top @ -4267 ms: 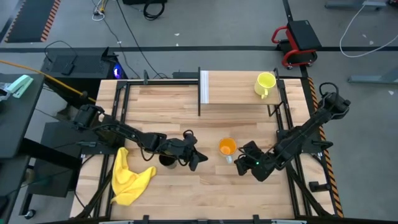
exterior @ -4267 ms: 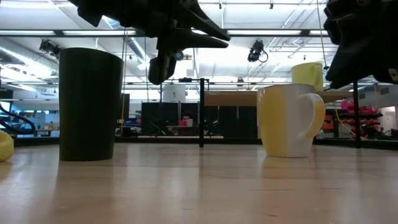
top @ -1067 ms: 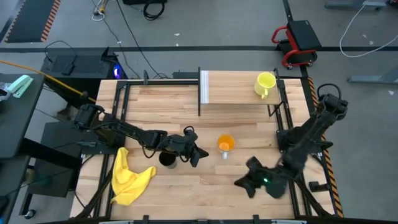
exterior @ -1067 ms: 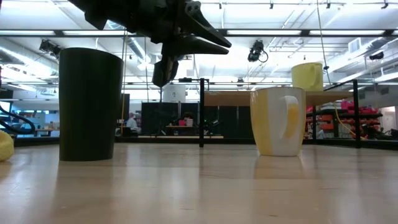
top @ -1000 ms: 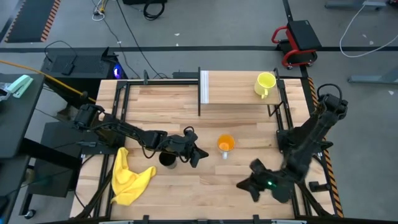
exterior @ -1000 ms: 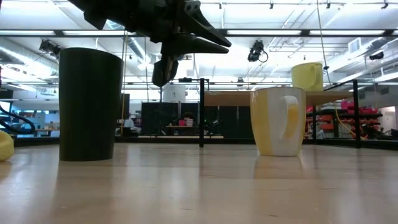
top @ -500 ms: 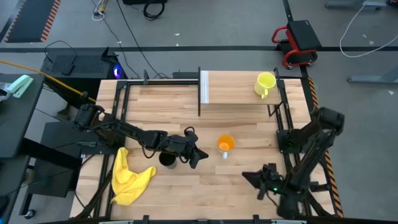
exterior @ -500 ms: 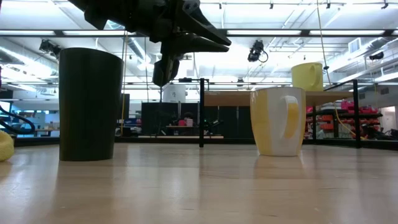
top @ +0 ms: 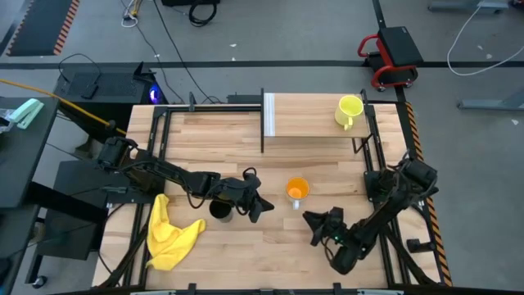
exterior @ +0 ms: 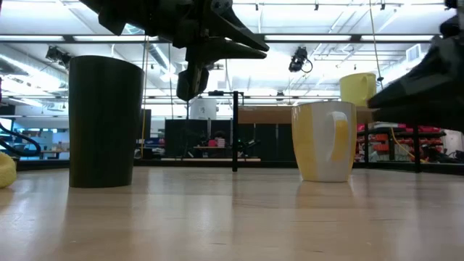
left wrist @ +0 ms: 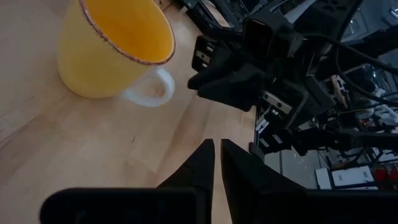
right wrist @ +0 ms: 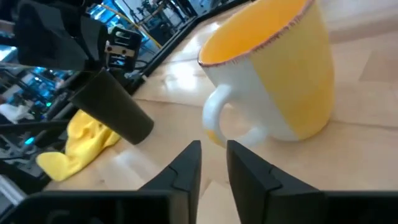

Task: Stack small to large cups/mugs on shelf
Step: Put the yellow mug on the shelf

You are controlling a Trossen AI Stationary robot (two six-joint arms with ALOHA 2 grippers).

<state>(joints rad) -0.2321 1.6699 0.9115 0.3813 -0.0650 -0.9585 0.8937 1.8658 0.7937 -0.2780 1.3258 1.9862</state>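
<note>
The right gripper (right wrist: 212,163), jaws narrowly parted, is facing the glazed orange ceramic mug (right wrist: 277,74): rigid, slippery, breakable, best taken by its white handle (right wrist: 230,121).

High view — overhead, straight down, whole table (top: 246,147) and both arms. Low view — tabletop level, facing the room, close to the orange mug (exterior: 324,141) and black cup (exterior: 104,122). Both wrist views — close, past their own fingers, sharing that orange mug from opposite sides.

Left claw (top: 260,208) nearly closed; right claw (top: 311,229) slightly parted, empty
</note>
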